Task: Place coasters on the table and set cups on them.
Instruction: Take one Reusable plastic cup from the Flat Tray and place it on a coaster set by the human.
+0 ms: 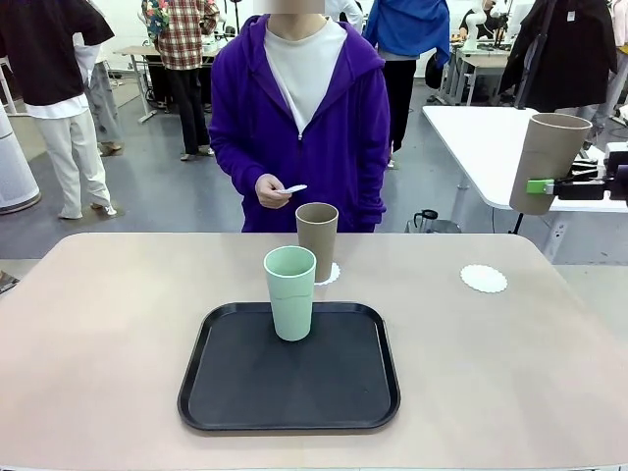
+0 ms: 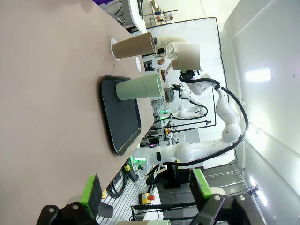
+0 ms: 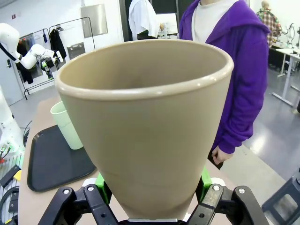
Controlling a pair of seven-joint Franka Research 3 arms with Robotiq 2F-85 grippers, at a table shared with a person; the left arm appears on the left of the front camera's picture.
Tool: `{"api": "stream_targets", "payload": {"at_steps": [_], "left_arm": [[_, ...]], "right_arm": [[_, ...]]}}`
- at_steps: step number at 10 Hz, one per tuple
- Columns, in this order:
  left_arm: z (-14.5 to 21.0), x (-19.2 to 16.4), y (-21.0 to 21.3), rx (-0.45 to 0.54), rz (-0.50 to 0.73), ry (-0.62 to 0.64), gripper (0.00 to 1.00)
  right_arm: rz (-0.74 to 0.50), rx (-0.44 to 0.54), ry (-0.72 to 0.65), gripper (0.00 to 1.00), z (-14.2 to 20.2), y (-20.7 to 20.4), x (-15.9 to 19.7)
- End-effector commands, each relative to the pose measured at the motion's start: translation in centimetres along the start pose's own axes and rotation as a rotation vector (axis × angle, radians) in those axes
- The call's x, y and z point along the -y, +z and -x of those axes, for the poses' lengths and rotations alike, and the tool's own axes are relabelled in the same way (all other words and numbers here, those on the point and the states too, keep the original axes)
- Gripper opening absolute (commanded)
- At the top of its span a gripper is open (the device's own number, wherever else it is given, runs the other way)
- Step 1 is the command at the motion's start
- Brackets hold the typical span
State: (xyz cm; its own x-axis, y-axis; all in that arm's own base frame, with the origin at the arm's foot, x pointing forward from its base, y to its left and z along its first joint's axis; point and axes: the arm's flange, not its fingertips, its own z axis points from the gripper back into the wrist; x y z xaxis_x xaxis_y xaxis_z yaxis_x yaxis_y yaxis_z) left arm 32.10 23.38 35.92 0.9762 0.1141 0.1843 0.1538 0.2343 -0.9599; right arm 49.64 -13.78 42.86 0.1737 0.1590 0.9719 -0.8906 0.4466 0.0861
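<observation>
My right gripper is shut on a tan cup and holds it upright in the air, above and to the right of the table. In the right wrist view that cup stands between the green pads. Below and left of it, a bare white coaster lies on the table. A second tan cup stands on a coaster at the far middle. The mint green cup stands on the black tray. The person's hand holds another coaster. My left gripper is open over the table's left part.
The person in a purple hoodie stands at the table's far edge. A white table stands behind on the right. Wide bare tabletop lies left and right of the tray. In the left wrist view the tray and green cup lie ahead.
</observation>
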Motion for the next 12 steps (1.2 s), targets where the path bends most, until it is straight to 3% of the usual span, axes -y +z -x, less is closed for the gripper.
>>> {"api": "stream_targets", "payload": {"at_steps": [1, 5, 7, 12], "left_arm": [[0.1, 0.2, 0.1, 0.005, 0.000, -0.004, 1.00], [0.1, 0.2, 0.1, 0.005, 0.000, -0.004, 1.00], [0.1, 0.2, 0.1, 0.005, 0.000, -0.004, 1.00], [0.1, 0.2, 0.1, 0.005, 0.000, -0.004, 1.00]], "right_arm": [[0.006, -0.001, 0.005, 0.81, 0.0, 0.1, 0.1], [0.002, 0.000, 0.000, 0.81, 0.0, 0.1, 0.0], [-0.062, 0.024, 0.100, 0.81, 2.5, -1.4, 1.4], [-0.063, -0.017, 0.133, 0.81, 8.4, -4.2, 3.9]]}}
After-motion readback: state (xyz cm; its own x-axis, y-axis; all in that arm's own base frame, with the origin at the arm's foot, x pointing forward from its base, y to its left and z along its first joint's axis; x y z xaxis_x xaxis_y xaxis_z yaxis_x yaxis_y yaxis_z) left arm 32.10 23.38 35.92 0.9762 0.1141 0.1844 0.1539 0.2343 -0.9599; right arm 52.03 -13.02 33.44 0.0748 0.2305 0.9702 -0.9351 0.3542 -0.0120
